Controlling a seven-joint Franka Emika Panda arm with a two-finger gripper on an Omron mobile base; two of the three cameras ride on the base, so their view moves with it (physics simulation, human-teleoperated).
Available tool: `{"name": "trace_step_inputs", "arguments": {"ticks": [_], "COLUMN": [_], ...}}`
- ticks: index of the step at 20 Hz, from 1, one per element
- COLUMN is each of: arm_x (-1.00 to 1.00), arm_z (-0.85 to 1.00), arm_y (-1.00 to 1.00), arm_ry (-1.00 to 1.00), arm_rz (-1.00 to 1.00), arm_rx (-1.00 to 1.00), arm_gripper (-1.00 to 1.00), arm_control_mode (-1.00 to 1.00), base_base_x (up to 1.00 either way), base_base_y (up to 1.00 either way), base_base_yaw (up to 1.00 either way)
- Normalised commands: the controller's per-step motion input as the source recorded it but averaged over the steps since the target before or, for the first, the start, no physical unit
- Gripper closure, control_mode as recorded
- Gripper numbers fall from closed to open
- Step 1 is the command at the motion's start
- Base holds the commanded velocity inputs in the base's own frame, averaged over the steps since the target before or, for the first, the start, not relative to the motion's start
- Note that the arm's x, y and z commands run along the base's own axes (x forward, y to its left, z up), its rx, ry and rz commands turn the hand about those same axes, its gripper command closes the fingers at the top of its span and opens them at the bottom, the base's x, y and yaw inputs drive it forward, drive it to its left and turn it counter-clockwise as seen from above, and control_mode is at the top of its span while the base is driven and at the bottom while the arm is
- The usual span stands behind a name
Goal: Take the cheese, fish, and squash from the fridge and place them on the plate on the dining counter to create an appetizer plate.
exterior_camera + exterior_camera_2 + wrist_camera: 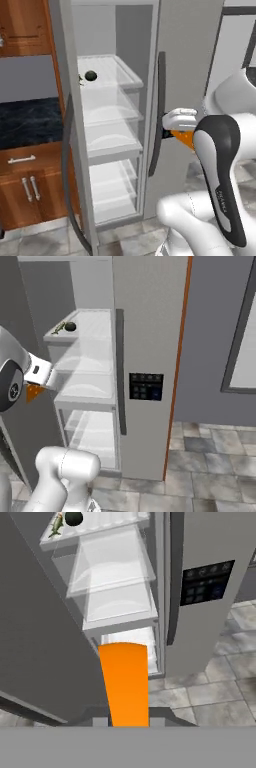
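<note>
My gripper [176, 133] is shut on the cheese [183, 138], an orange wedge that hangs below the white hand in front of the fridge [115, 30]. In the hand view the cheese [125, 679] rises as an orange slab from between the jaws. The fridge stands open, showing a white inside and clear shelves. On its top shelf sit the dark round squash [90, 75] and, just left of it, the slim fish [80, 79]. The right base view shows the squash [70, 327] and fish [58, 329] too. The plate and dining counter are out of view.
The open fridge door [67, 150] stands at the left, close to the arm. A dark curved handle [160, 110] runs down the shut right door, which carries a control panel [146, 387]. Wood cabinets with a dark counter [27, 120] lie further left. Tiled floor [210, 466] spreads to the right.
</note>
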Motion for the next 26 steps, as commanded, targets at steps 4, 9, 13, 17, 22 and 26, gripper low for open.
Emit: {"name": "trace_step_inputs", "arguments": {"ticks": [4, 9, 13, 17, 22, 26], "arm_x": [0.0, 0.0, 0.0, 0.0, 0.0, 0.0], "arm_z": [0.0, 0.0, 0.0, 0.0, 0.0, 0.0], "arm_y": [0.0, 0.0, 0.0, 0.0, 0.0, 0.0], "arm_ry": [0.0, 0.0, 0.0, 0.0, 0.0, 0.0], "arm_rz": [0.0, 0.0, 0.0, 0.0, 0.0, 0.0], "arm_rx": [0.0, 0.0, 0.0, 0.0, 0.0, 0.0], "arm_gripper": [1.0, 1.0, 1.0, 1.0, 1.0, 1.0], "arm_control_mode": [1.0, 1.0, 1.0, 1.0, 1.0, 1.0], "base_base_x": [0.0, 0.0, 0.0, 0.0, 0.0, -0.02], "base_base_y": [-0.15, -0.02, -0.01, -0.07, -0.14, -0.21], "base_base_yaw": [-0.82, -0.93, -0.92, -0.9, -0.87, -0.84]}}
